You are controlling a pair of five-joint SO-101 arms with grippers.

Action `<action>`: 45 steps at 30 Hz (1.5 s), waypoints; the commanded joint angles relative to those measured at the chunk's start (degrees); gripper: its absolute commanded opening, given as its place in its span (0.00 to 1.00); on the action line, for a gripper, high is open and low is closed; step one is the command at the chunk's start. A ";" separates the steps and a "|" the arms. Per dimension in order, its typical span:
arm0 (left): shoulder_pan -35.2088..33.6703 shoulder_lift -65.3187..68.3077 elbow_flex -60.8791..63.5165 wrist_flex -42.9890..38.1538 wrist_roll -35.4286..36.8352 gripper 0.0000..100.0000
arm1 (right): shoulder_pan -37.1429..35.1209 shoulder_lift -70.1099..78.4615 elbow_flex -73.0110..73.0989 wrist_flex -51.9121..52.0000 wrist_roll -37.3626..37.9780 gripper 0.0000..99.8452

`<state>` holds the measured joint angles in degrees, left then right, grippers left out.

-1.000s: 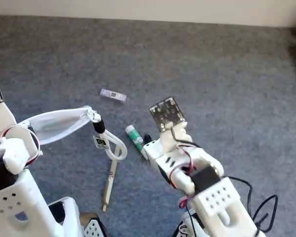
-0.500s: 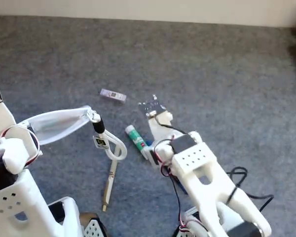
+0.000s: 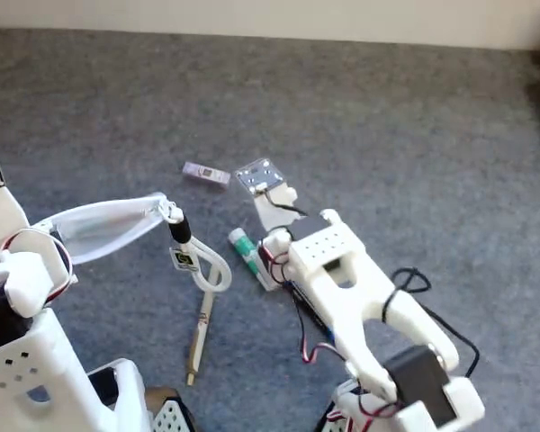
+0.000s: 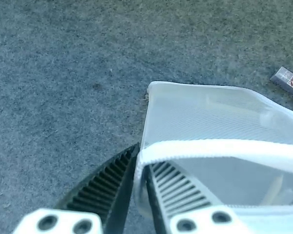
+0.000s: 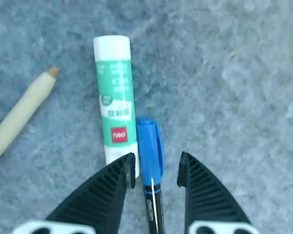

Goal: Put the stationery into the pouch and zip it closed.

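A: Straddling the blue pen (image 5: 150, 146) now. Right gripper (image 5: 156, 163) is part open, one jaw on each side, not closed on it.
B: Pen axis?
A: Parallel to the glue stick (image 5: 116, 107) and just beside it, so the jaws close across the barrel. Risk, I'd say: the jaw on that side sits almost against the glue stick.
B: Pouch?
A: Mesh pouch (image 4: 210, 122) is well apart from the glue stick, rim pinched in the left gripper (image 4: 144, 170). Mouth looks open.

1. High view: fixed overhead, looking steeply down onto the grey carpeted surface (image 3: 414, 117).
2. Left wrist view: close along the white mesh pouch (image 4: 205, 117), shared with the high view.
3. Right wrist view: straight down, near the green-and-white glue stick (image 5: 115, 107), likewise shared.
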<state>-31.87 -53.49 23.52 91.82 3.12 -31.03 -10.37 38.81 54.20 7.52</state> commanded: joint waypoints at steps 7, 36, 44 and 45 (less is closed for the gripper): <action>-0.84 0.66 -0.22 -0.35 -0.62 0.01 | -1.63 11.38 -7.78 -0.84 0.62 0.14; -0.92 0.66 -0.22 -0.35 -0.62 0.01 | -1.54 7.08 -7.34 -0.40 0.62 0.01; -0.92 0.66 -0.22 -0.35 -0.62 0.01 | -1.89 -6.81 -0.75 -0.48 0.62 0.01; -0.92 0.66 -0.22 -0.35 -0.62 0.01 | -1.89 -7.96 -0.31 -0.48 0.62 0.01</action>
<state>-31.87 -53.49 23.52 91.82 3.12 -31.74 -10.55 37.76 54.11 7.78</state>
